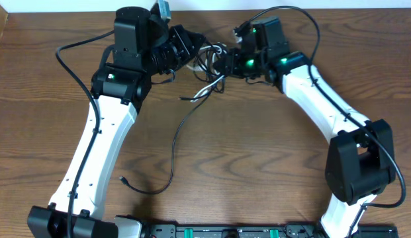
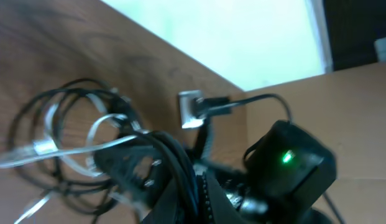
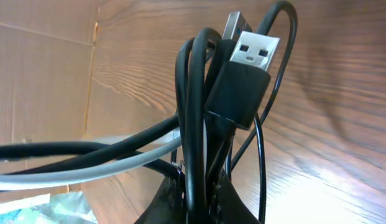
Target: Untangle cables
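Observation:
The cables (image 1: 206, 69) hang bunched in a tangle above the back middle of the table, black loops mixed with a white cord (image 1: 206, 89). One long black cable (image 1: 175, 142) trails forward and ends in a small plug (image 1: 123, 178). My left gripper (image 1: 190, 54) grips the tangle from the left; in its wrist view it (image 2: 196, 186) is shut on black strands, with loops (image 2: 56, 124) and a plug (image 2: 191, 109) beyond. My right gripper (image 1: 226, 64) meets it from the right; close up it (image 3: 199, 199) is shut on upright black cables below a USB plug (image 3: 248, 68).
Both grippers nearly touch over the tangle. The wooden table (image 1: 258, 165) spreads in front of them. A white surface shows behind the table's back edge. A black equipment rail (image 1: 225, 231) runs along the front edge between the arm bases.

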Available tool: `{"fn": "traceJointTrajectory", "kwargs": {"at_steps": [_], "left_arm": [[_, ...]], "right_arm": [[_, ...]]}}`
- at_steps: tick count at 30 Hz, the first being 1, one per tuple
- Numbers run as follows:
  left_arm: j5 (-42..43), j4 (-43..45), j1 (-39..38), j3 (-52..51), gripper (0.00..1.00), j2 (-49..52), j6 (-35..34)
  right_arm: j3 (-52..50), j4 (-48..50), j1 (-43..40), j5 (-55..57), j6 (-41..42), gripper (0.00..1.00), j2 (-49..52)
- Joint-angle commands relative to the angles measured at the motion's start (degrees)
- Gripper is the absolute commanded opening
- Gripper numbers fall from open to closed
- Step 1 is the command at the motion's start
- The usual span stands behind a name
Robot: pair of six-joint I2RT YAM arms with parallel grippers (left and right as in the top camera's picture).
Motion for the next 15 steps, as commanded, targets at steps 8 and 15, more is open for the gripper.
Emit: {"fn": "traceJointTrajectory", "kwargs": {"at_steps": [8,15], "left_arm": [[-8.6,-2.6,0.3,0.9,0.08,-0.5,4.1],[-9.5,-5.2,0.3,0.9,0.08,-0.5,6.5]], "right_arm": [[0.2,-6.5,-6.2,1.3,-7.4,0.01,-1.5],[0.2,-10.8,-9.9,5.1,-10.3,0.01,-5.4]]}}
